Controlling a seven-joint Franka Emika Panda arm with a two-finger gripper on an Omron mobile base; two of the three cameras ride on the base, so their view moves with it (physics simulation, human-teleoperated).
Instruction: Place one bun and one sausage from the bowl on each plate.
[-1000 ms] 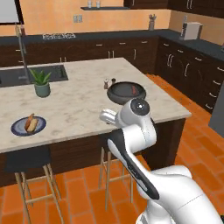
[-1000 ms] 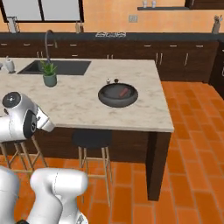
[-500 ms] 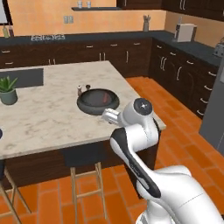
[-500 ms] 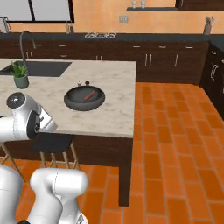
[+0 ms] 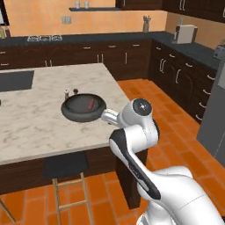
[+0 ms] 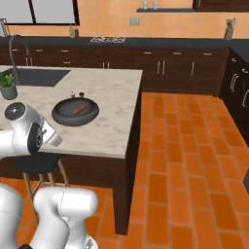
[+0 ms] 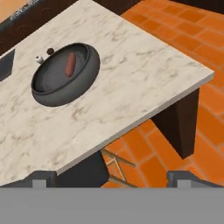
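Note:
The dark bowl (image 5: 66, 112) (image 6: 60, 116) (image 7: 91, 72) stands on the marble island near its right end. One reddish sausage (image 5: 91, 103) (image 6: 78, 110) (image 7: 69, 64) lies inside it. The bun and the plates are out of view. My gripper (image 7: 113, 178) is open and holds nothing. It hangs in front of the island's near edge, short of the bowl and to its right, looking down at it. In the left base view the white hand (image 5: 110, 117) reaches toward the bowl's right rim.
Two small shakers (image 5: 70, 92) (image 6: 76, 94) (image 7: 44, 55) stand just behind the bowl. A dark stool (image 5: 65, 164) (image 6: 37, 163) is under the near edge. A sink (image 6: 39, 77) and a potted plant (image 6: 7, 84) are at the left. Orange tile floor lies right of the island.
The whole picture has shifted: the base has driven right along the island. The plate with food, the plant and the sink slid to the left. The gripper stays open.

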